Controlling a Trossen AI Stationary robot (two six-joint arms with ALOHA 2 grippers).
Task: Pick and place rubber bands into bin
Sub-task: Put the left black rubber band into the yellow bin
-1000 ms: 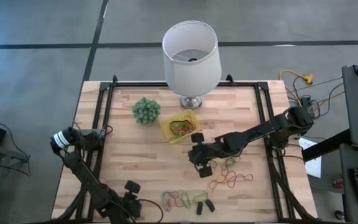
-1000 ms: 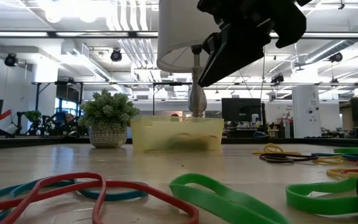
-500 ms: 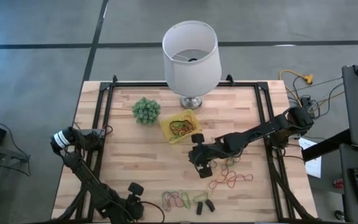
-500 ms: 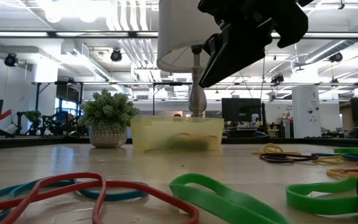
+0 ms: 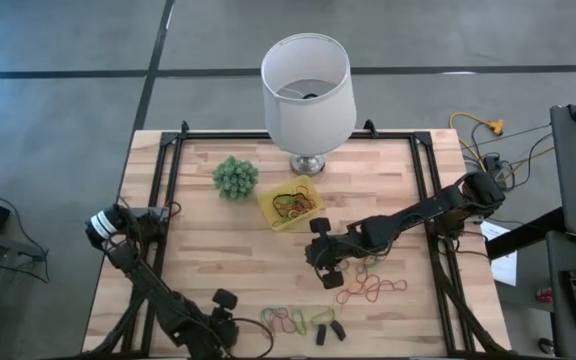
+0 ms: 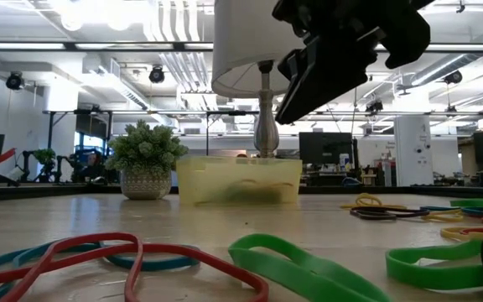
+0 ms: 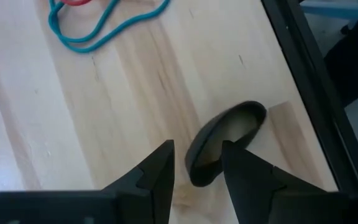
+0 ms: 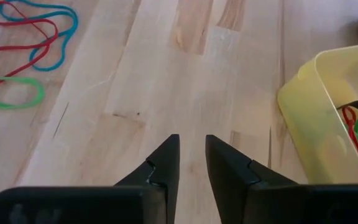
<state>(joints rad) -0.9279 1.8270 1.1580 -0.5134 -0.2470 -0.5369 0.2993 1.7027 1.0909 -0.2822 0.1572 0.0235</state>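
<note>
Overhead and tabletop views of a pale wooden table (image 5: 218, 250) with two dark robot arms. The small shallow yellow plastic bin (image 5: 290, 204) sits near the table's middle, just in front of the chrome foot of a white lamp (image 5: 307, 88) with a drum shade, and beside a fuzzy green ball plant (image 5: 235, 177) in a pale pot. Several thin rubber bands (image 5: 293, 204) in red, green, black and orange already lie inside the bin. The right gripper (image 5: 320, 268) hangs above the bare wood, between the bin and a loose scatter of green, yellow and red bands (image 5: 371, 288) to its right; its two fingers stand only a narrow gap apart and hold nothing (the wrist view shows plain wood between the tips). A second cluster of red, teal and green bands (image 5: 290, 320) lies by the near edge, with two small dark stubby pieces (image 5: 329, 331) just beside it. The left gripper (image 5: 220, 322) is low at the near edge, left of that cluster; its fingers are spread apart and empty, poised over a black rubber loop (image 7: 224, 142) lying on the wood near the table's dark frame rail (image 7: 309, 93)
</note>
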